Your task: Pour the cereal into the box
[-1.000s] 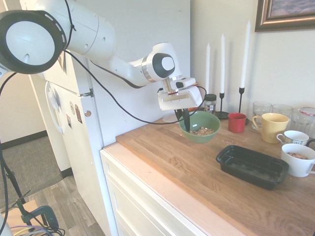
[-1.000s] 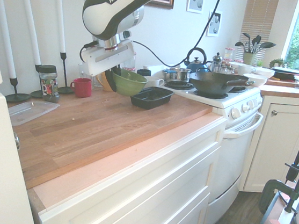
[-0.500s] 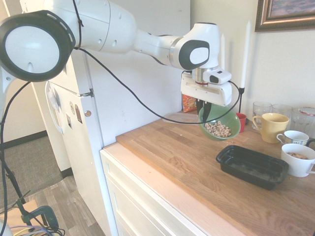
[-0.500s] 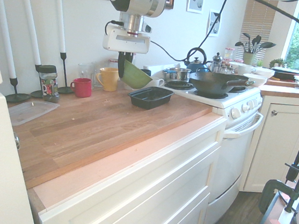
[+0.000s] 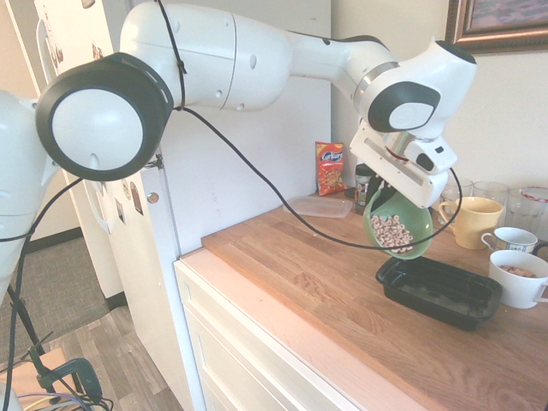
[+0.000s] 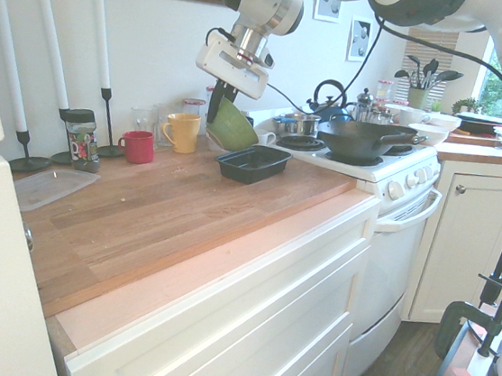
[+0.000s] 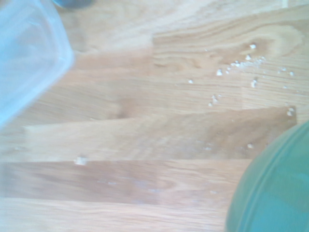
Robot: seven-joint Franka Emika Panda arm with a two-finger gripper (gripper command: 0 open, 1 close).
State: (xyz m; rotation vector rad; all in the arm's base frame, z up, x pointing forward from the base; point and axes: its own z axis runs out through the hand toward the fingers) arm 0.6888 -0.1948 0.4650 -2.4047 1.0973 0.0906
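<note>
My gripper point(image 5: 383, 190) point(image 6: 216, 110) is shut on the rim of a green bowl point(image 5: 399, 224) point(image 6: 233, 126) point(image 7: 275, 188), held tilted in the air. The cereal point(image 5: 393, 231), small tan rings, lies in the bowl's lower side. Below and just right of the bowl sits the box point(image 5: 438, 289) point(image 6: 254, 163), a shallow black tray on the wooden counter point(image 5: 325, 282). The bowl's lower rim hangs over the tray's near left end. In the wrist view, crumbs point(image 7: 239, 65) are scattered on the wood.
A yellow mug point(image 5: 468, 220) point(image 6: 181, 132), two white mugs point(image 5: 519, 276), glasses point(image 5: 492, 193) and a red cup point(image 6: 138, 146) stand behind the tray. A clear lidded container point(image 5: 318, 205) point(image 6: 49, 188) point(image 7: 26, 53), an orange snack bag point(image 5: 330, 168) and candlesticks point(image 6: 104, 126) sit by the wall. The stove point(image 6: 363, 160) adjoins the counter.
The arm has carried the bowl rightwards from mid-counter to above the tray's end. The bowl has tipped further and the cereal has slid toward its lower side.
</note>
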